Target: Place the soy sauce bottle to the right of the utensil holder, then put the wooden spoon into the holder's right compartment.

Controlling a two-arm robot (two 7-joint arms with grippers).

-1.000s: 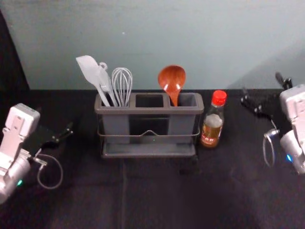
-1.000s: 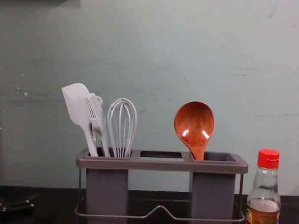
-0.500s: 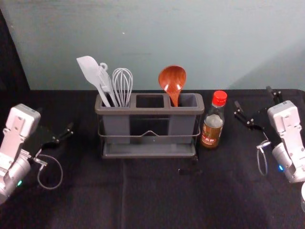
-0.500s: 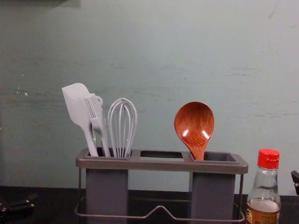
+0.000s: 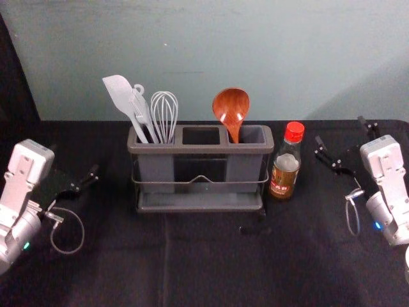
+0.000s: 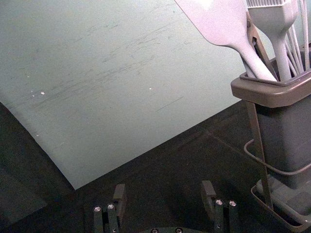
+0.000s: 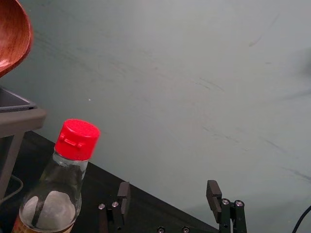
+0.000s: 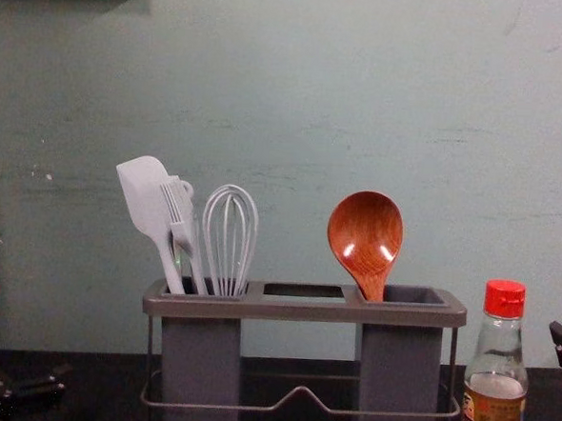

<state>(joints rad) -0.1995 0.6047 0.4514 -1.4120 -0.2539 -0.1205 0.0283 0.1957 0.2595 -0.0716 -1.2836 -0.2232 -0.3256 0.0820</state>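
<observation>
If right gripper, right of holder, swings inward, bottle beside holder could topple; left gripper left of holder; both jaws wide.

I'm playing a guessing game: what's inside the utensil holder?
The left compartment holds at least a spatula, brush and whisk; the right compartment holds the wooden spoon. Their lower ends are hidden inside.

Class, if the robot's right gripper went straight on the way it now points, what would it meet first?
Probably the wall: it lies ahead of the right gripper, beyond its open jaws, with the soy sauce bottle off to one side. The depth is hard to judge.
</observation>
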